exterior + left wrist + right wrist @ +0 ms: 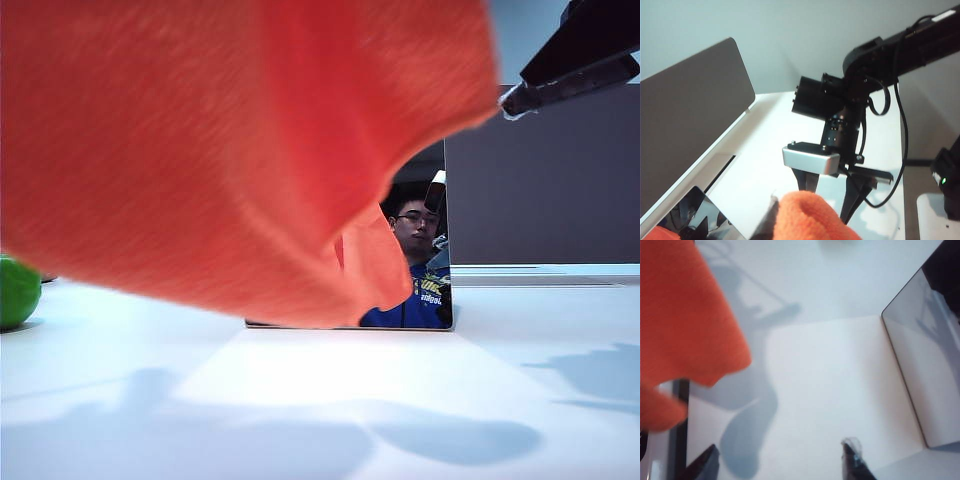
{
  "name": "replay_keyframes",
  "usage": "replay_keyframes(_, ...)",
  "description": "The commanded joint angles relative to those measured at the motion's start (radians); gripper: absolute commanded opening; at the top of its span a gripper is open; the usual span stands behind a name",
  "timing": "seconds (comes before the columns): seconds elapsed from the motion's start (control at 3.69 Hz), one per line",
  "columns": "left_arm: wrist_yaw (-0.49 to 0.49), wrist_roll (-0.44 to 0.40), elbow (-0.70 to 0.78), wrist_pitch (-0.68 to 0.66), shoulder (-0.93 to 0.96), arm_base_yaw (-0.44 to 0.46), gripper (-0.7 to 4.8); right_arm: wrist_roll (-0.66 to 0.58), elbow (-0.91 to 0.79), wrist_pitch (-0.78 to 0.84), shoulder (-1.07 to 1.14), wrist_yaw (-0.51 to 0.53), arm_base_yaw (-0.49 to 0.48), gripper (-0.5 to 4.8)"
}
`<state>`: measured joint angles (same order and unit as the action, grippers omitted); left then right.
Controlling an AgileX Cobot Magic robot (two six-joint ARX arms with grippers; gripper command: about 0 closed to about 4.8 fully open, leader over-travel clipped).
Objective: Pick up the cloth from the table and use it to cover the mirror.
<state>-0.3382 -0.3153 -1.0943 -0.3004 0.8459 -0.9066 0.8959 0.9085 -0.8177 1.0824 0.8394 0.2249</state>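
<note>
The orange cloth (220, 150) hangs in the air across most of the exterior view and hides all but the lower right part of the upright mirror (425, 255) on the white table (330, 400). My left gripper (785, 216) is shut on a bunched fold of the cloth (812, 217); one dark finger (767, 222) shows beside it. The mirror's top (702, 215) lies below it. My right gripper (780, 462) is open over bare table with nothing between its fingers, and the cloth's edge (680, 315) hangs off to their left. In the exterior view the right gripper (515, 90) is up at the right.
A grey-brown divider panel (545, 190) stands behind the mirror on the right and also shows beside the left wrist as the panel (690, 115). A green round object (15, 290) sits at the table's left edge. The right arm (840, 125) hangs close to the left gripper.
</note>
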Motion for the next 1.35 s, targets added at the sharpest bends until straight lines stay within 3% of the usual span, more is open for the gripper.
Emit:
replay_keyframes(0.27, -0.093, 0.090, -0.005, 0.130, -0.003, -0.002, -0.06, 0.003, 0.002, 0.088, 0.004, 0.088, 0.023, 3.11)
replay_keyframes(0.54, -0.097, 0.114, -0.005, 0.138, -0.003, -0.002, -0.06, -0.003, 0.002, 0.204, 0.091, 0.032, 0.137, 3.11)
replay_keyframes(0.81, -0.093, 0.114, -0.005, 0.138, -0.003, -0.002, -0.06, -0.061, 0.003, 0.245, 0.096, 0.098, 0.137, 3.10)
replay_keyframes(1.35, -0.092, 0.114, -0.005, 0.133, -0.003, -0.001, -0.06, -0.062, 0.004, 0.190, 0.079, 0.158, 0.137, 3.10)
